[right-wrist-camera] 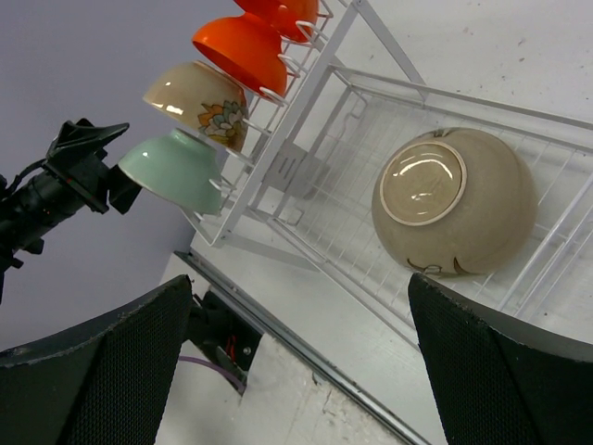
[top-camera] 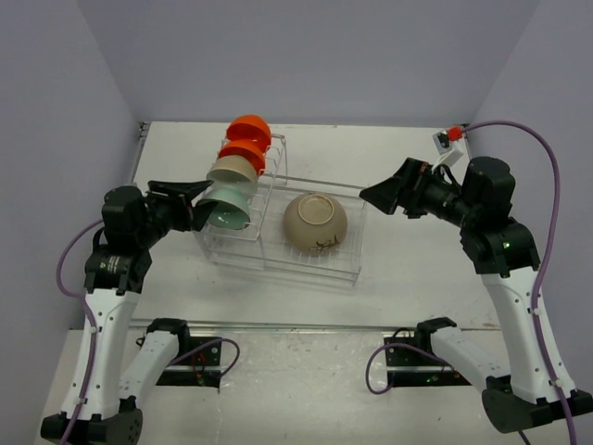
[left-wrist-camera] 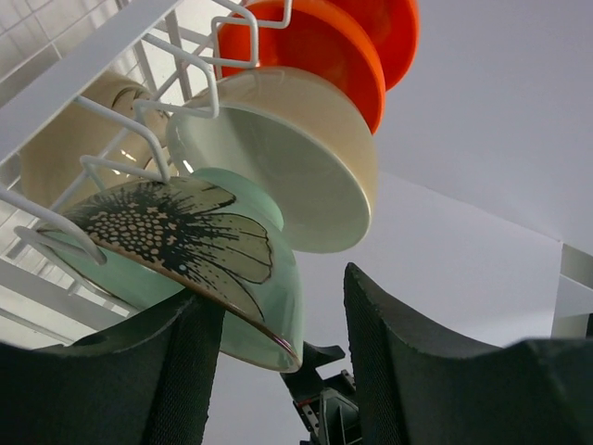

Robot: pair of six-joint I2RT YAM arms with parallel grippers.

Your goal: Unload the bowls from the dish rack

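Five bowls: all sit in the white wire dish rack (top-camera: 306,269) on the white desk (top-camera: 417,269).
Upright slots: four bowls stand on edge in a row. The two small orange bowls (top-camera: 248,128) are at the far end, then the small beige bowl (top-camera: 232,170), then the pale mint-green bowl (top-camera: 225,211) at the near end.
Lower basket: the larger tan bowl with dark markings (top-camera: 315,222) lies bottom up, its foot ring facing upward.
Left gripper (top-camera: 196,202): at the mint-green bowl. Its jaws are spread, and the bowl's rim reaches down between the black fingers (left-wrist-camera: 139,371). Whether the rim touches either finger cannot be told.
Right gripper (top-camera: 375,195): in the air by the right end of the rack, near the tan bowl, holding nothing, jaws spread wide.
Mint-green bowl, outside: a dark flower pattern, seen from the left wrist.
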